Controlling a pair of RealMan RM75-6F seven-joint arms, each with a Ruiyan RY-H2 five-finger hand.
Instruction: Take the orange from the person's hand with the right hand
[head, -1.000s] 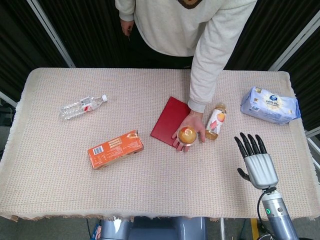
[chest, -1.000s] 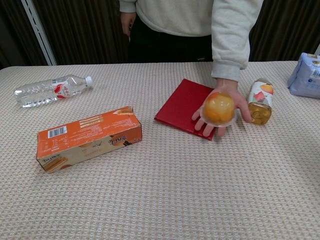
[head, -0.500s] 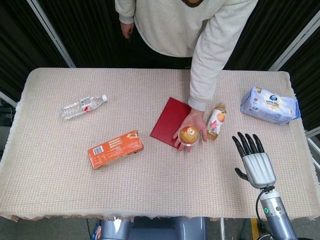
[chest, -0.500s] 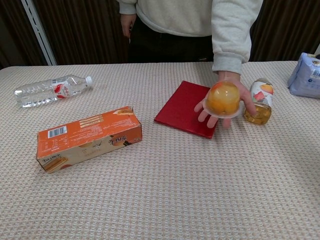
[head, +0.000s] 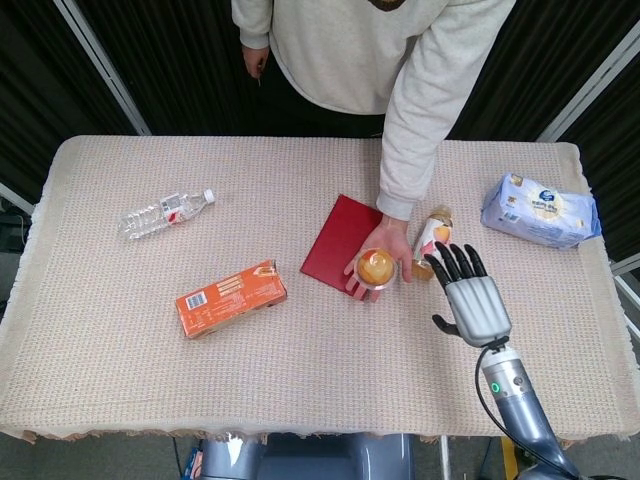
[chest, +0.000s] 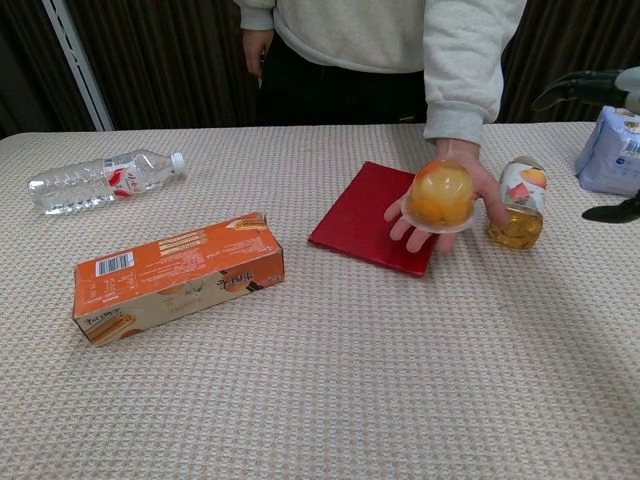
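Orange (head: 376, 269) sits in clear plastic cup on person's hand (head: 383, 262), palm up, held above red booklet (head: 336, 240) near table (head: 100, 380) centre. Right hand (head: 468, 296) hovers just right of it, fingers spread, holding nothing, not touching. Left hand not visible in either view. Cup likely light, smooth, thin-walled, probably slippery and crushable. Best hold judged around domed sides from above, gentle squeeze. Juice bottle (head: 431, 243) lies just beside; could be bumped.
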